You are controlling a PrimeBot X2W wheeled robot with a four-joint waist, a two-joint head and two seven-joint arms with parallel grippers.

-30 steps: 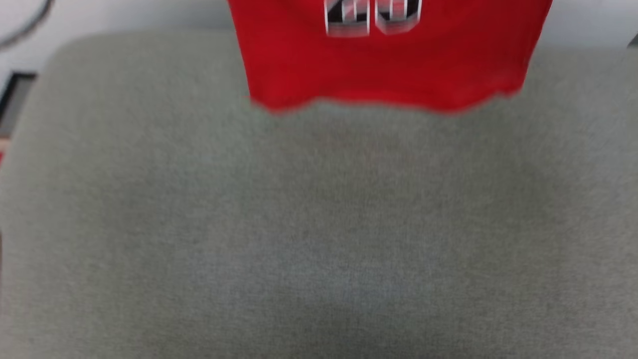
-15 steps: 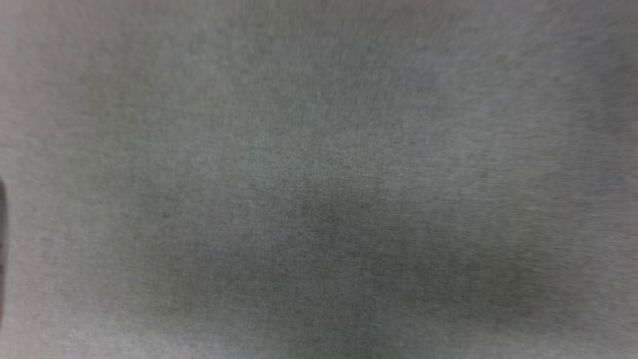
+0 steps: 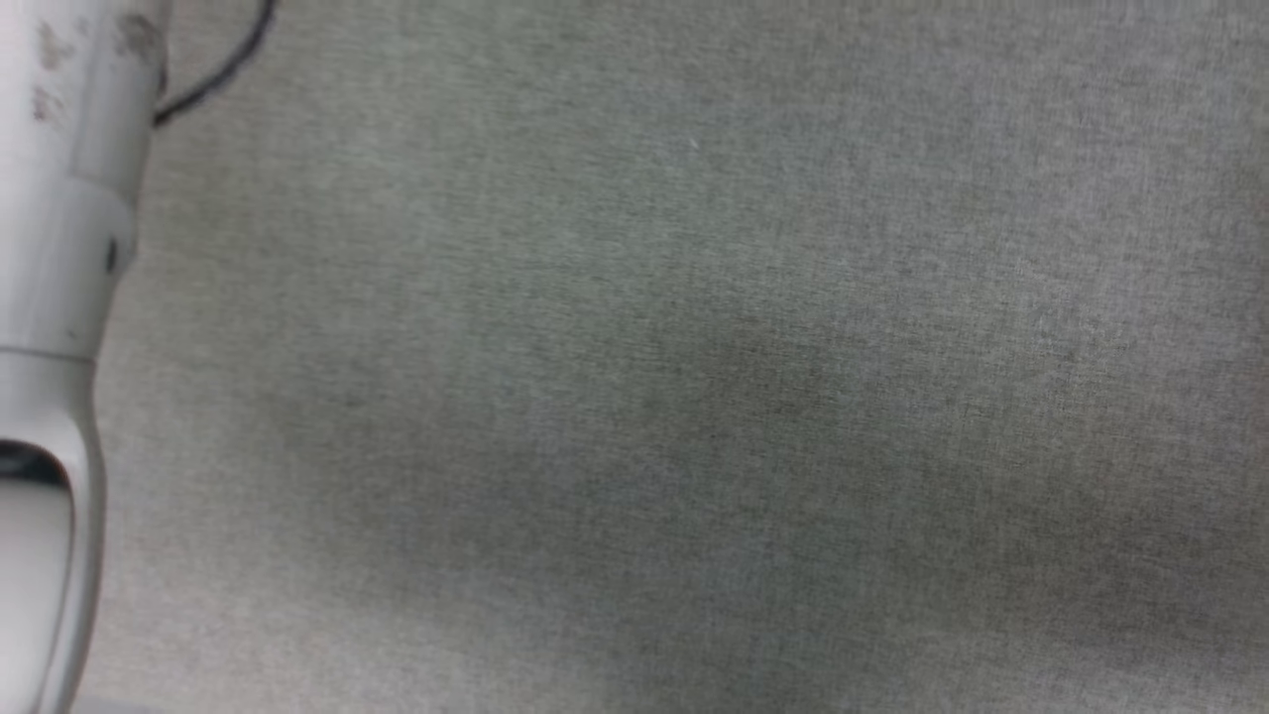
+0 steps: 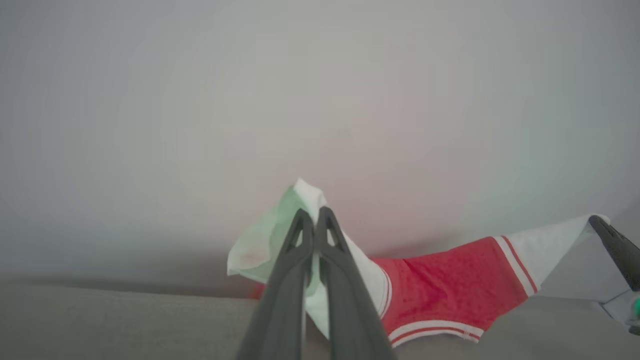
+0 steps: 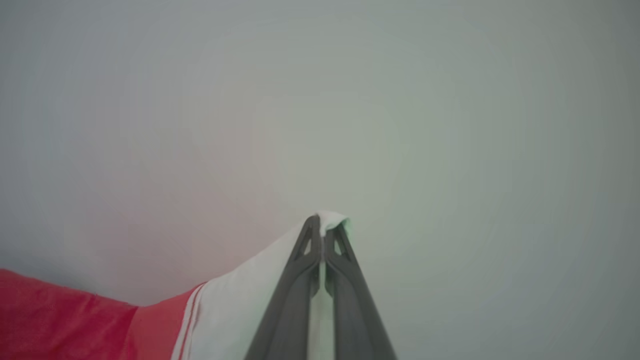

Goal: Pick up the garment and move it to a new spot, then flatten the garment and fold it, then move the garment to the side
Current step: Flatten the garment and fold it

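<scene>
— Where does the garment (image 4: pixel 445 280) sit?
— It hangs stretched between the two claws, above the grey cloth-covered worktop (image 4: pixel 100 320). Whether its lower edge touches the worktop cannot be told.
— And the claws themselves?
— The left claw (image 4: pixel 315 212) is clamped together on one white sleeve, and the cloth bunches past its fingertips. The right claw (image 5: pixel 324 220) is pinched tight on the other white sleeve, with the red body trailing off to the left of its wrist view.
— What does the head view give?
— The worktop's grey weave, a pale forearm (image 3: pixel 59 248) at the left edge, and a black cable (image 3: pixel 213 74) curving beside it.
</scene>
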